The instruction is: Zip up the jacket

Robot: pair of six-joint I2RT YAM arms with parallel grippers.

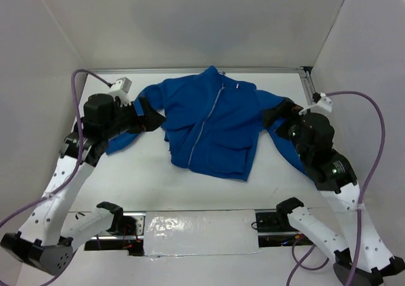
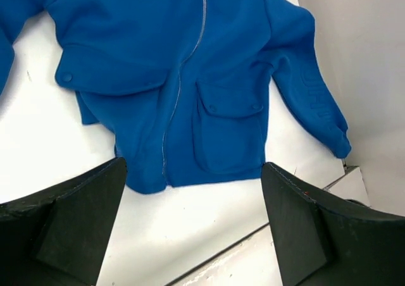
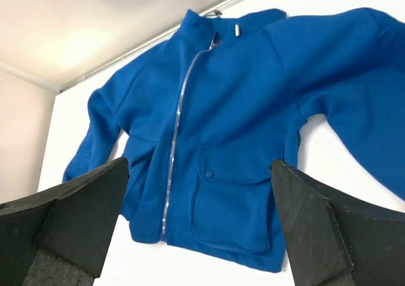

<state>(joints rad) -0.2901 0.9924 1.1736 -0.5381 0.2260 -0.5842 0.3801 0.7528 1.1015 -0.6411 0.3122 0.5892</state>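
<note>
white tabletop (image 1: pixel 139 172) boxed in by plain white walls. left gripper (image 1: pixel 150 118) has its two dark fingers spread wide with nothing between them; right gripper (image 1: pixel 281 114) is likewise spread and empty. each sits over a sleeve of the jacket (image 1: pixel 215 128), one on either side of it, and neither touches the cloth. the jacket lies flat and front up between the two grippers, collar (image 1: pixel 214 74) at the end far from the arm bases, hem toward them. its long axis follows the pale zipper (image 1: pixel 205 124), which slants from collar to hem, the hem end leaning toward the left gripper, so that arm looks nearer to the zipper's foot. the cloth is bright blue, with a flap pocket (image 3: pixel 234 191) and snap on each side of the zipper. the zipper line appears joined along most of its length; the slider is too small to find.
</note>
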